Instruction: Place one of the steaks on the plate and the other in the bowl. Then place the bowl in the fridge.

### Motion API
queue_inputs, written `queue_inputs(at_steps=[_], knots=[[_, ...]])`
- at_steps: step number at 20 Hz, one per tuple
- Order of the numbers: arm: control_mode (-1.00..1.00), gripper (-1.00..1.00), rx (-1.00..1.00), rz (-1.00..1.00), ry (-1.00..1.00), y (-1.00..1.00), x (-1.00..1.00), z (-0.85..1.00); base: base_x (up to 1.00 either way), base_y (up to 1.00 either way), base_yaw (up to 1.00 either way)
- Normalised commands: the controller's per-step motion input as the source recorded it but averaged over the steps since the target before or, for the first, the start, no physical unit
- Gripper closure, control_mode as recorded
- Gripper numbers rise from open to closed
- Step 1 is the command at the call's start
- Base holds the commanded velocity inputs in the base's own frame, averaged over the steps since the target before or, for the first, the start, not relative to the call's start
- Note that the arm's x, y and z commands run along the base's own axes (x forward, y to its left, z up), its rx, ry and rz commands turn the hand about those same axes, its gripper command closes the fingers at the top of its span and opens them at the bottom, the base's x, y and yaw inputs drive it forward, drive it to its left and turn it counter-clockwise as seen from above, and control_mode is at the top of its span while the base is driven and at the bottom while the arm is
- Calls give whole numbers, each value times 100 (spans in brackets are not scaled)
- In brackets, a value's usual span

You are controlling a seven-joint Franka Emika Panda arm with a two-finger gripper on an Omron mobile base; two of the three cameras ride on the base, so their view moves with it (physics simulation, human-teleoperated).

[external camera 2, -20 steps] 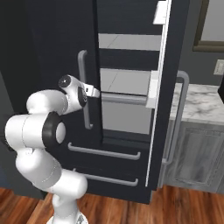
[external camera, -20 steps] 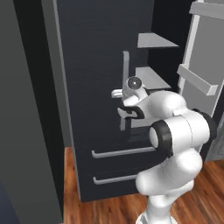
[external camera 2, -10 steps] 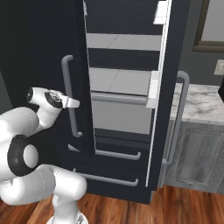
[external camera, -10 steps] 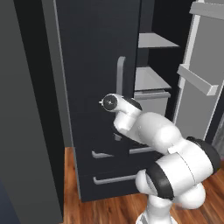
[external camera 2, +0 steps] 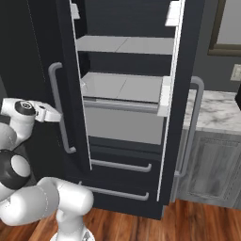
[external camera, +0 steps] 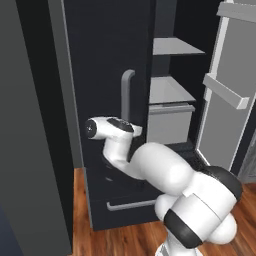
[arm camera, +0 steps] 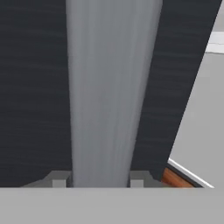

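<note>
The fridge (external camera 2: 44, 33) is tall and black, and its left door stands partly swung out. My gripper (external camera 2: 55, 114) is shut on that door's long grey bar handle (external camera 2: 57, 101), about halfway down it. In the hand view the handle (arm camera: 109, 87) runs up the middle, with my gripper (arm camera: 100, 180) clamped around it, one fingertip on each side. In the left base view the handle (external camera: 126, 92) rises just above my gripper (external camera: 134, 131). The steaks, the plate and the bowl are out of view.
Grey shelves (external camera 2: 124, 44) show inside the open fridge. The right door (external camera: 227, 75) with white bins (external camera: 225, 91) stands wide open. Two drawer handles (external camera 2: 121, 165) sit low. A marble counter (external camera 2: 216, 110) over grey cabinets (external camera 2: 212, 164) is at the right. A dark wall (external camera: 30, 150) is close on the left.
The left fridge door has swung further open with my gripper still shut on its handle. My arm has swept left.
</note>
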Motion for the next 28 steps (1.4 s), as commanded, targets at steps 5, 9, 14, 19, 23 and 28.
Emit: queue_inputs(at_steps=[5,9,14,19,23,28], knots=[[-100,-100,0,-9,0,22,-7,0,0,0,0],[-100,-100,0,-6,0,28,0,0,0,0,0],[-100,-100,0,-6,0,21,-15,0,0,0,0],[-100,-100,0,-1,-1,10,-68,0,0,0,0],[-100,-100,2,-1,-9,-16,-99,7,0,0,0],[-100,-100,29,-5,-14,-98,-82,16,0,0,0]])
